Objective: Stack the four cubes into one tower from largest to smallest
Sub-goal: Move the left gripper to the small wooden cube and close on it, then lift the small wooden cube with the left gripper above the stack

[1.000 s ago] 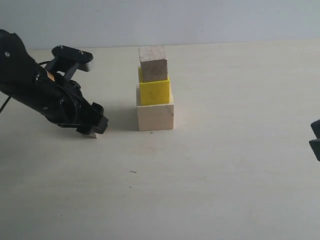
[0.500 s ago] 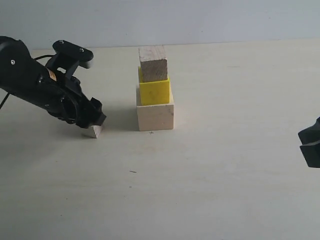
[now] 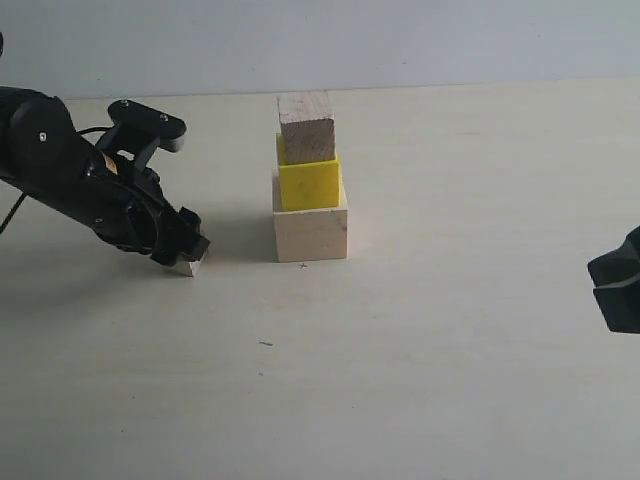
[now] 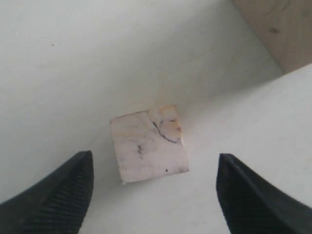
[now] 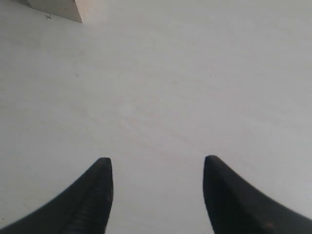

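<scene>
My left fingers (image 4: pixel 63 195), spread wide, straddle the small pale wooden cube (image 4: pixel 148 145) without touching it, ready to lift it onto the three-cube tower (image 3: pixel 309 183); my right fingers (image 5: pixel 92 195) hang parted, empty

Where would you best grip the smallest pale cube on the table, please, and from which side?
Take the smallest pale cube by two opposite side faces, coming from above. It lies flat on the table, clear of the tower, and the open left gripper straddles it; its faces sit slightly skewed to the fingers.
</scene>
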`<control>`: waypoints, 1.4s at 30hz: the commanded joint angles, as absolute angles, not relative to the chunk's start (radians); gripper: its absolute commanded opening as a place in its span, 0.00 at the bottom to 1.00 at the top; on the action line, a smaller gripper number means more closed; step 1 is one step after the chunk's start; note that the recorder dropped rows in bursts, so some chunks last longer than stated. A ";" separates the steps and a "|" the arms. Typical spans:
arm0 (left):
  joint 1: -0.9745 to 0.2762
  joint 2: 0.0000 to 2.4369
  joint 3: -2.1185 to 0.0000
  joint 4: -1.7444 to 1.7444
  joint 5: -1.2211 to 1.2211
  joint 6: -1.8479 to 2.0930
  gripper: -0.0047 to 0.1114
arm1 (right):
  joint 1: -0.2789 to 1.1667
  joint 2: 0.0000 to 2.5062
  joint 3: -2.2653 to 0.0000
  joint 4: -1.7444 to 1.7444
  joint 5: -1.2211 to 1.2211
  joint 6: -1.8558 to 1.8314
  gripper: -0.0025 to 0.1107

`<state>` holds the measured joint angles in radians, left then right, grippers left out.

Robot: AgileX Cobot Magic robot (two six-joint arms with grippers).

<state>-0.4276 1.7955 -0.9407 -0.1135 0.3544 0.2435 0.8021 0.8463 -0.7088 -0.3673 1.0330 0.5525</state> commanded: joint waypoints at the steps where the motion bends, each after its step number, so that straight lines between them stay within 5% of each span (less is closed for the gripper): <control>1: -0.432 1.813 -0.945 -0.117 0.343 0.236 0.63 | 0.803 0.838 -0.705 -0.373 1.021 0.550 0.49; 19: -0.432 1.878 -0.945 -0.141 0.272 0.236 0.61 | 0.803 0.838 -0.705 -0.377 1.002 0.550 0.49; 27: -0.432 1.878 -0.945 -0.141 0.272 0.236 0.30 | 0.803 0.838 -0.705 -0.377 0.999 0.551 0.49; 36: -0.432 1.842 -0.945 -0.141 0.310 0.232 0.06 | 0.803 0.838 -0.705 -0.374 0.999 0.579 0.49; 42: -0.430 1.741 -0.977 -0.141 0.475 0.232 0.04 | 0.803 0.838 -0.705 -0.376 0.999 0.579 0.49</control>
<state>-0.4276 1.7940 -0.9490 -0.1291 0.3805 0.2435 0.8021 0.8463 -0.7088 -0.3673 1.0087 0.5740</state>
